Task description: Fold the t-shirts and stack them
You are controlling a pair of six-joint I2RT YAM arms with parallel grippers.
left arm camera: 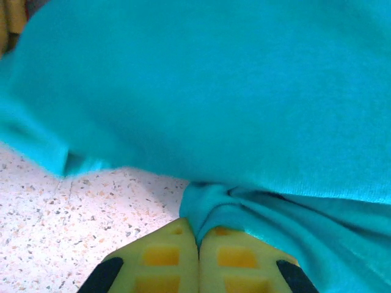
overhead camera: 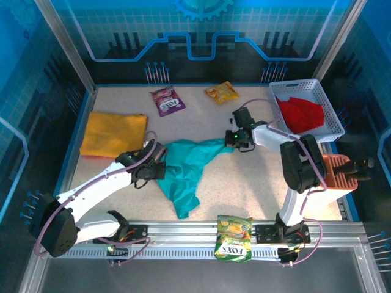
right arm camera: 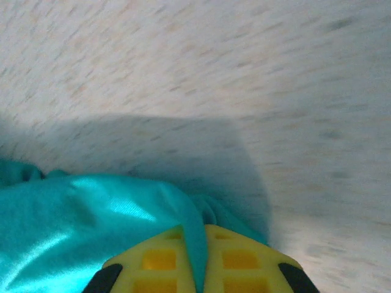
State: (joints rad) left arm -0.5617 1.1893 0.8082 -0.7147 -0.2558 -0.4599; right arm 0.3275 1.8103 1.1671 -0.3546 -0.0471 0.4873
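Note:
A teal t-shirt (overhead camera: 186, 168) lies crumpled in the middle of the table, stretched between both arms. My left gripper (overhead camera: 160, 160) is shut on its left part; the cloth bunches between the yellow fingers (left arm camera: 160, 259) in the left wrist view, and the teal t-shirt (left arm camera: 244, 97) spreads above them. My right gripper (overhead camera: 231, 141) is shut on the shirt's right tip, where a fold of teal t-shirt (right arm camera: 91, 226) runs between its fingers (right arm camera: 241, 259). A folded yellow-orange t-shirt (overhead camera: 114, 133) lies flat at the left. A red t-shirt (overhead camera: 300, 113) sits in the white basket (overhead camera: 333, 116).
Snack packets lie about: a purple one (overhead camera: 167, 101) and a yellow one (overhead camera: 222, 92) at the back, a green one (overhead camera: 233, 237) on the front rail. An orange stand (overhead camera: 341, 172) is at the right edge. Blue walls enclose the table.

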